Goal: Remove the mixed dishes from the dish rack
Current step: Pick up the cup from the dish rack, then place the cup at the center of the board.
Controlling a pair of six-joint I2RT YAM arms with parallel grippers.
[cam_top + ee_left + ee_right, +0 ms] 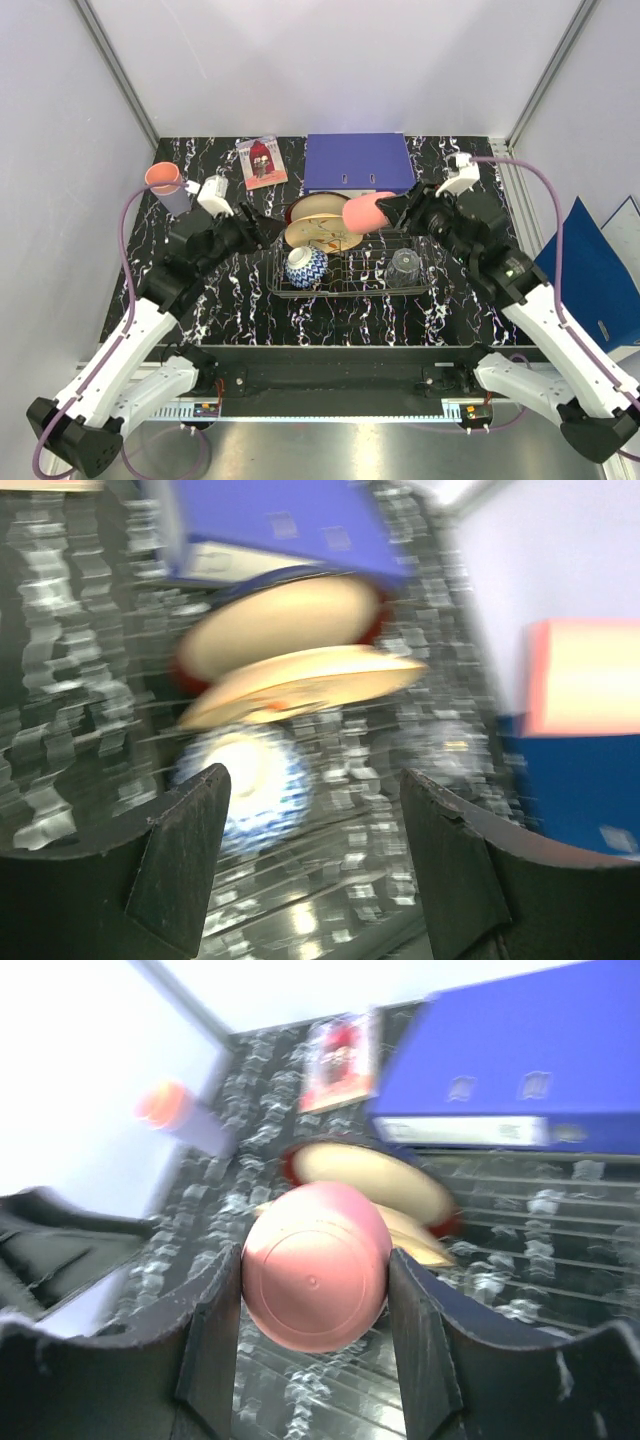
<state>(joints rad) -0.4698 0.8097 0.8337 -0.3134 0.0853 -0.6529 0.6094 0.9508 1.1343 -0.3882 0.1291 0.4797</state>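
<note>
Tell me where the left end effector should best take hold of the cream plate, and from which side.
Probably its thin rim at the left edge, approached from the left. The cream plate leans tilted between the red-rimmed bowl and the blue-white bowl, so only the rim is free, and the pink cup in the right end effector hangs over its right side.

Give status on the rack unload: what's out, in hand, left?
Out: lilac cup with a salmon cup on top, on the table far left. In hand: right gripper holds a pink cup over the rack. Left: plate, red-rimmed bowl, blue-white bowl and glass in the rack; left gripper open near the plate.
</note>
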